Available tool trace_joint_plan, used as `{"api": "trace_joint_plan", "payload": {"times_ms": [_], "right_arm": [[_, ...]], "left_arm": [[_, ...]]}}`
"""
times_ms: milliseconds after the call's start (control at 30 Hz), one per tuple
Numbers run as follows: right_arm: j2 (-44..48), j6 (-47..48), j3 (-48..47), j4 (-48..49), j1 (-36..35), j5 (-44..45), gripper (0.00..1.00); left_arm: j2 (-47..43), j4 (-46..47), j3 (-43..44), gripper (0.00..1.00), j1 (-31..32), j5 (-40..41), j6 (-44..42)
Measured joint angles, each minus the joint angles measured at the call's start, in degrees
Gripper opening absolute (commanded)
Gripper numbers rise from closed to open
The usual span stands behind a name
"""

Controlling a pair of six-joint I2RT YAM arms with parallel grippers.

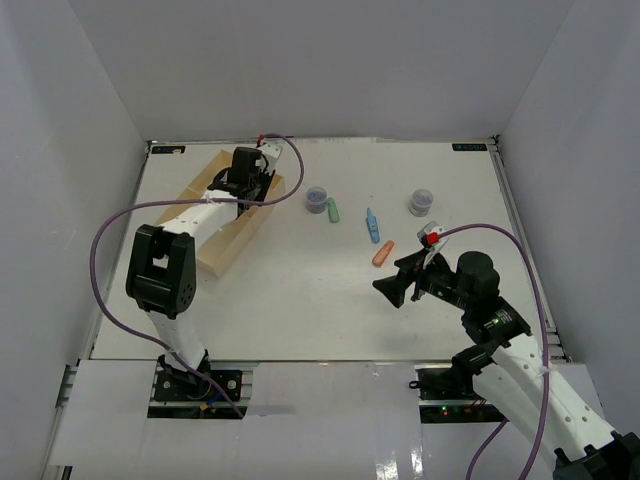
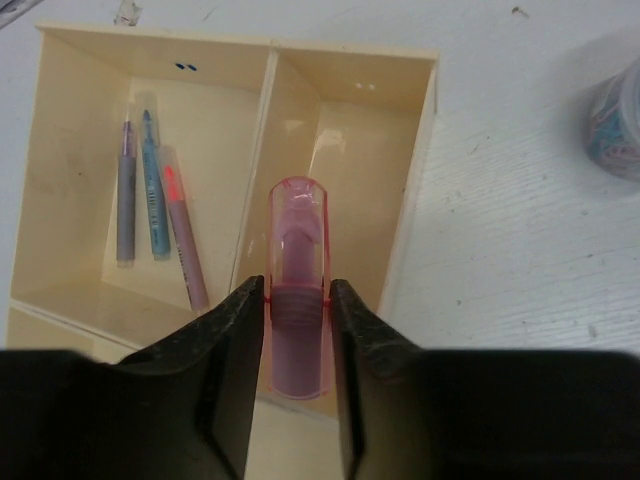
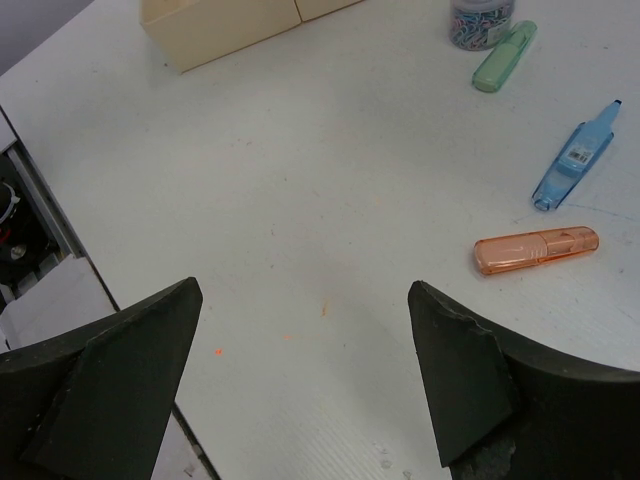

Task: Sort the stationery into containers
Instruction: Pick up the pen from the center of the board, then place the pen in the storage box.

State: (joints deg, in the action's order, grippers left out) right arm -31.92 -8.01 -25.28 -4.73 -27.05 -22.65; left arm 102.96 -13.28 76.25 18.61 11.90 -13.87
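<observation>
One chunky pink marker (image 2: 297,230), pinched low on its body between the narrowed fingers of the left hand (image 2: 297,288), cap end pointing away from the wrist. Hangs over the cream tray (image 2: 350,70), above the compartment on the right of the wrist view. Beyond the divider, in the neighbouring compartment: three thin pens (image 2: 150,195) lying side by side, grey, blue and pink. Out on the white worktop (image 1: 280,300), well apart from the tray: green marker (image 1: 333,211) just beside a small round jar (image 1: 317,198), then blue marker (image 1: 372,226), orange marker (image 1: 383,254) and, farther right, a second jar (image 1: 421,202). Right hand (image 3: 302,295) spread wide, holding nothing, poised over bare worktop near the orange marker.
</observation>
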Motion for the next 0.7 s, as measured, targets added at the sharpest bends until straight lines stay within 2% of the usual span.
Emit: {"api": "trace_joint_plan", "payload": {"times_ms": [167,200,233,400,433,533,700], "right_arm": [[0.46,0.07,0.00,-0.07,-0.02,0.00,0.90],[0.50,0.07,0.00,-0.11,0.00,-0.02,0.90],[0.48,0.07,0.00,-0.15,0.00,0.00,0.90],[0.50,0.09,0.00,-1.01,0.00,0.00,0.90],[0.48,0.09,0.00,-1.18,0.00,0.00,0.90],[0.48,0.09,0.00,-1.31,0.00,0.02,0.90],[-0.13,0.09,0.00,-1.31,0.00,0.02,0.90]], "left_arm": [[3.43,-0.17,1.05,0.63,-1.36,-1.77,-2.23],[3.72,-0.20,1.44,0.70,-1.44,-1.90,-2.27],[3.93,-0.22,1.86,0.73,-1.53,-2.08,-2.38],[4.09,-1.46,5.75,0.88,-1.55,-3.10,0.15],[4.02,-1.95,6.95,0.93,-1.51,-3.45,1.46],[1.95,-2.62,7.93,0.98,-0.50,-3.08,8.48],[-4.37,-3.19,6.60,0.98,7.56,3.65,24.61]]}}
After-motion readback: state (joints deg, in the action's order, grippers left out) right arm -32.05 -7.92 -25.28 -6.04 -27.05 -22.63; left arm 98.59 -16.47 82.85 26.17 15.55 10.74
